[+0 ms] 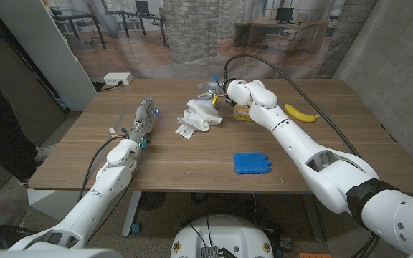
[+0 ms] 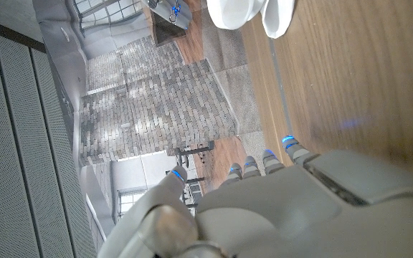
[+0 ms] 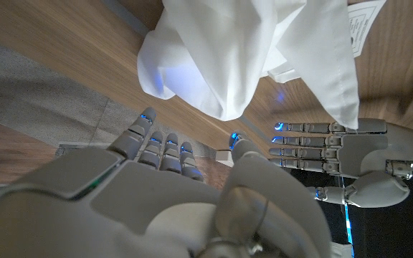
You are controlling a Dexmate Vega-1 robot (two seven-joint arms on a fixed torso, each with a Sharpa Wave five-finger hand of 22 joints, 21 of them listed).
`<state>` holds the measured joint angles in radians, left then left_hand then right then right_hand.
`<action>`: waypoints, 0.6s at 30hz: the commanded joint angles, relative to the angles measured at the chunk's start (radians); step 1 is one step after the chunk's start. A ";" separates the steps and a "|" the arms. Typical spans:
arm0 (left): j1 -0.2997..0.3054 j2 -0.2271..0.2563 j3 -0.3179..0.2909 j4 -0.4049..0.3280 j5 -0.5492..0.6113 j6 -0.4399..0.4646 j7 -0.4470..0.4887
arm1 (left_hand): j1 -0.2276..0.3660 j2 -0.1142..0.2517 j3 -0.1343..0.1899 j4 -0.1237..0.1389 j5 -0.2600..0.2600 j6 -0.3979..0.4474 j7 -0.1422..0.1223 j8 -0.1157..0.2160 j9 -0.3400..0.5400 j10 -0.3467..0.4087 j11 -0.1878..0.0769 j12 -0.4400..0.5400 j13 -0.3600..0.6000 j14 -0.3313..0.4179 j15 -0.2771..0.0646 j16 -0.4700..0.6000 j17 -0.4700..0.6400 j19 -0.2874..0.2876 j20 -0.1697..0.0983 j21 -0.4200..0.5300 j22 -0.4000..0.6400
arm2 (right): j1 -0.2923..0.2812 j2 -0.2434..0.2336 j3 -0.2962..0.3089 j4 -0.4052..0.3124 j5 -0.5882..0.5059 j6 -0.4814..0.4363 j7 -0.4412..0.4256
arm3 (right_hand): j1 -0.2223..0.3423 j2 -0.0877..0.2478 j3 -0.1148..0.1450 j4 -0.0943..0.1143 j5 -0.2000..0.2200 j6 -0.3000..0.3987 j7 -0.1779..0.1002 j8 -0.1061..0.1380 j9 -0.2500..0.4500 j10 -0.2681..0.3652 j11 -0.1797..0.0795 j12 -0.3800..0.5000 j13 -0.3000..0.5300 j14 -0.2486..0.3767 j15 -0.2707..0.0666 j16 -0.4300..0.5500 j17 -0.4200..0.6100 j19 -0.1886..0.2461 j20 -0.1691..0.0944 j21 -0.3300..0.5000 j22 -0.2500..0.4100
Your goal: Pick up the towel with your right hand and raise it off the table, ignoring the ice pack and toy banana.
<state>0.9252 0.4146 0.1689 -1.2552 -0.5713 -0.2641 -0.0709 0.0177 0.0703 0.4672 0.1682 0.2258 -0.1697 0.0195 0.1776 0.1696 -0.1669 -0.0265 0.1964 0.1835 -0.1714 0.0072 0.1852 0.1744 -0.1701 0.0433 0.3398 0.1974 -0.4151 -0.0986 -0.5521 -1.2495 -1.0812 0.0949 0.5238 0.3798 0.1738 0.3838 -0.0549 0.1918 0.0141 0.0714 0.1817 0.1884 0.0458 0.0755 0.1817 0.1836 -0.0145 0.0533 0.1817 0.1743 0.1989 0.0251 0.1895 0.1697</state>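
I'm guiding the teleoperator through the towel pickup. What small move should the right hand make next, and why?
Probably ease the right hand down and forward until its fingers close on the towel. In the right wrist view the fingers are spread just short of the white cloth, holding nothing, and the towel lies crumpled on the table. The left hand rests off to the side.

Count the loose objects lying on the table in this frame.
At least 4: the white towel near the far middle by the right hand, the toy banana at far right, the blue ice pack near the front, the yellow box by the right hand.
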 commanded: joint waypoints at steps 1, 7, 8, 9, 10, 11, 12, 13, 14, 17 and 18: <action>-0.003 -0.001 -0.002 0.005 0.002 0.006 0.004 | 0.002 0.067 -0.002 0.000 0.004 -0.095 0.003 0.004 0.004 -0.091 0.003 0.004 0.006 -0.145 0.007 0.002 0.003 -0.035 0.005 -0.002 0.004 | 0.036 0.011 -0.023 0.073 0.007 -0.006 0.005 | 0.010 0.003 0.007 0.002 -0.004 -0.006 0.004 0.001 0.003 -0.008 0.001 0.003 0.005 -0.006 0.005 0.008 0.004 -0.005 -0.001 0.003 0.004; -0.005 -0.002 -0.003 0.007 0.003 0.009 0.003 | 0.002 0.068 -0.002 0.000 0.004 -0.096 0.003 0.004 0.004 -0.090 0.002 0.005 0.006 -0.145 0.007 0.002 0.003 -0.035 0.006 -0.002 0.004 | 0.057 0.018 -0.035 0.111 0.008 -0.009 0.010 | 0.009 0.003 0.007 0.003 -0.005 -0.008 0.004 0.002 0.003 -0.008 0.000 0.003 0.005 -0.005 0.005 0.009 0.005 -0.003 0.000 0.004 0.004; -0.006 -0.002 -0.003 0.007 0.004 0.010 0.004 | 0.002 0.068 -0.002 0.000 0.004 -0.096 0.003 0.004 0.004 -0.091 0.002 0.004 0.006 -0.145 0.007 0.001 0.003 -0.035 0.006 -0.002 0.004 | 0.061 0.019 -0.036 0.118 0.010 -0.008 0.010 | 0.010 0.003 0.008 0.003 -0.005 -0.008 0.004 0.002 0.003 -0.008 0.000 0.004 0.005 -0.005 0.005 0.009 0.005 -0.003 0.000 0.004 0.004; -0.006 -0.002 -0.003 0.006 0.004 0.011 0.004 | 0.002 0.068 -0.002 0.000 0.004 -0.096 0.003 0.004 0.004 -0.090 0.003 0.004 0.006 -0.145 0.007 0.001 0.003 -0.035 0.006 -0.002 0.004 | 0.064 0.020 -0.037 0.126 0.012 -0.006 0.011 | 0.010 0.003 0.008 0.003 -0.005 -0.008 0.004 0.002 0.003 -0.008 0.000 0.004 0.005 -0.005 0.005 0.009 0.005 -0.002 0.000 0.004 0.004; -0.006 -0.002 -0.003 0.006 0.004 0.012 0.004 | 0.002 0.068 -0.002 0.000 0.004 -0.096 0.003 0.004 0.004 -0.090 0.002 0.004 0.006 -0.145 0.007 0.002 0.003 -0.035 0.006 -0.002 0.004 | 0.068 0.021 -0.039 0.132 0.013 -0.006 0.011 | 0.010 0.003 0.008 0.003 -0.005 -0.008 0.004 0.002 0.003 -0.009 -0.001 0.003 0.005 -0.005 0.005 0.009 0.005 -0.002 0.001 0.004 0.004; -0.006 -0.001 -0.003 0.006 0.005 0.012 0.005 | 0.002 0.068 -0.002 0.000 0.004 -0.096 0.003 0.004 0.004 -0.090 0.002 0.004 0.006 -0.145 0.007 0.002 0.003 -0.035 0.006 -0.002 0.004 | 0.071 0.021 -0.041 0.140 0.015 -0.002 0.010 | 0.010 0.003 0.008 0.003 -0.005 -0.008 0.004 0.002 0.003 -0.010 -0.001 0.003 0.005 -0.003 0.005 0.010 0.005 -0.001 0.001 0.004 0.004; -0.006 0.000 -0.003 0.005 0.006 0.013 0.006 | 0.002 0.068 -0.002 0.000 0.004 -0.096 0.003 0.004 0.004 -0.090 0.002 0.004 0.006 -0.145 0.007 0.002 0.003 -0.035 0.006 -0.002 0.004 | 0.074 0.023 -0.041 0.146 0.017 -0.003 0.011 | 0.010 0.003 0.008 0.003 -0.005 -0.009 0.004 0.003 0.003 -0.009 0.000 0.004 0.005 -0.003 0.006 0.010 0.005 -0.001 0.004 0.005 0.004; -0.007 -0.001 -0.004 0.005 0.006 0.014 0.007 | 0.002 0.068 -0.002 0.000 0.004 -0.096 0.003 0.004 0.004 -0.091 0.003 0.004 0.006 -0.145 0.007 0.002 0.003 -0.035 0.006 -0.002 0.004 | 0.077 0.024 -0.044 0.151 0.016 -0.005 0.013 | 0.010 0.002 0.008 0.003 -0.005 -0.009 0.004 0.003 0.003 -0.009 0.000 0.004 0.005 -0.003 0.007 0.010 0.005 0.000 0.005 0.005 0.004; -0.007 0.000 -0.004 0.005 0.006 0.014 0.007 | 0.002 0.068 -0.002 0.000 0.004 -0.096 0.003 0.004 0.004 -0.091 0.002 0.004 0.006 -0.145 0.007 0.001 0.003 -0.035 0.006 -0.002 0.004 | 0.082 0.025 -0.046 0.158 0.018 -0.002 0.016 | 0.009 0.001 0.007 0.003 -0.005 -0.010 0.005 0.003 0.003 -0.010 0.001 0.004 0.005 -0.002 0.007 0.010 0.005 0.001 0.006 0.006 0.004; -0.008 0.000 -0.004 0.006 0.007 0.016 0.008 | 0.002 0.068 -0.002 0.000 0.004 -0.095 0.003 0.004 0.004 -0.091 0.004 0.004 0.006 -0.145 0.007 0.002 0.003 -0.035 0.006 -0.002 0.004 | 0.092 0.030 -0.051 0.177 0.022 -0.003 0.024 | 0.003 -0.005 0.002 0.007 -0.006 -0.011 0.005 0.003 0.003 -0.011 0.002 0.004 0.006 0.000 0.008 0.012 0.006 0.004 0.009 0.007 0.004; -0.009 0.001 -0.004 0.006 0.007 0.017 0.008 | 0.002 0.068 -0.002 0.000 0.004 -0.096 0.004 0.004 0.004 -0.091 0.005 0.004 0.006 -0.145 0.007 0.002 0.003 -0.035 0.006 -0.003 0.004 | 0.095 0.030 -0.053 0.182 0.024 -0.003 0.027 | -0.002 -0.010 -0.002 0.009 -0.007 -0.012 0.006 0.003 0.003 -0.012 0.004 0.004 0.006 0.000 0.009 0.012 0.006 0.006 0.011 0.008 0.004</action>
<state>0.9201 0.4138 0.1664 -1.2505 -0.5676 -0.2538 -0.0665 0.0177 0.0703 0.4673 0.1682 0.2257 -0.1697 0.0195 0.1776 0.1696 -0.1669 -0.0264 0.1965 0.1835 -0.1712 0.0070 0.1852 0.1744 -0.1702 0.0432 0.3398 0.1974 -0.3557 -0.0802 -0.5864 -1.1337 -1.0680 0.0902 0.5347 0.3797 0.1738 0.3838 -0.0549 0.1918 0.0086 0.0771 0.1818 0.1883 0.0388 0.0715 0.1817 0.1836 -0.0143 0.0534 0.1888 0.1743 0.1992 0.0253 0.1895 0.1698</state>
